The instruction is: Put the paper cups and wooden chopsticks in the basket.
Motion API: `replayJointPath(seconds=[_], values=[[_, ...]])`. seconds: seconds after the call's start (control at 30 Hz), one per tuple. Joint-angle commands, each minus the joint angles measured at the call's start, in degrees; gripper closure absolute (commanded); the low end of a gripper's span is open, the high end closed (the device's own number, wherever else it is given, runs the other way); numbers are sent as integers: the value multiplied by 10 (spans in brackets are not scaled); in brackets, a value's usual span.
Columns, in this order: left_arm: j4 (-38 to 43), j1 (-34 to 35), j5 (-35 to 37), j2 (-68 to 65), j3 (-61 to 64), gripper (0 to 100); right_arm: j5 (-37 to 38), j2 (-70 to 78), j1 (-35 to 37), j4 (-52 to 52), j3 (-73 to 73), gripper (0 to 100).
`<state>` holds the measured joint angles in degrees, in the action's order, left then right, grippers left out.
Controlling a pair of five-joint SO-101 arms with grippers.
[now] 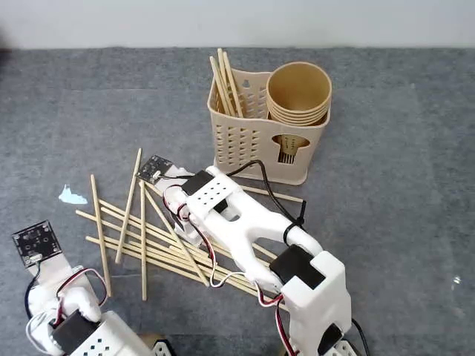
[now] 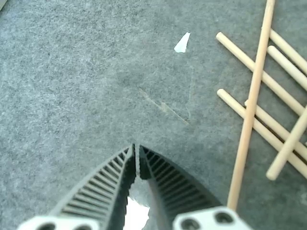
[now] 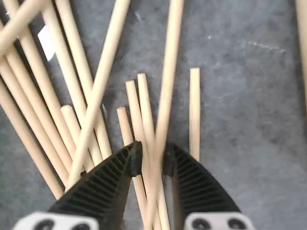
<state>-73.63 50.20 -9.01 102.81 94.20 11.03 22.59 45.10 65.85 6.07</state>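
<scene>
Item: right gripper (image 3: 151, 155) was part open over wooden chopsticks (image 3: 168, 72) amid the loose pile (image 3: 79, 81); left gripper (image 2: 136, 153) was closed, empty. Paper cups (image 1: 298, 89) sat in the basket (image 1: 245, 141). Risk I noted (neighbours crowded the jaws): a second stick dragged along.

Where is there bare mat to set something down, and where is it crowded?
Bare: the mat stretch right of the basket and right arm; also the far-left corner, between basket and white scrap. Crowded: the chopstick pile at front left, with the right pincer over it.
</scene>
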Motion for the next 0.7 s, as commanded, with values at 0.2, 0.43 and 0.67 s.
replayJointPath(seconds=[0.2,0.43,0.67], values=[[10,-4,-4,-2,-4,985,9,43,-4,-14,-11,910],[10,-4,-4,-2,-4,985,9,52,-17,7,-63,901],[10,-4,-4,-2,-4,985,34,51,-48,7,-88,904]])
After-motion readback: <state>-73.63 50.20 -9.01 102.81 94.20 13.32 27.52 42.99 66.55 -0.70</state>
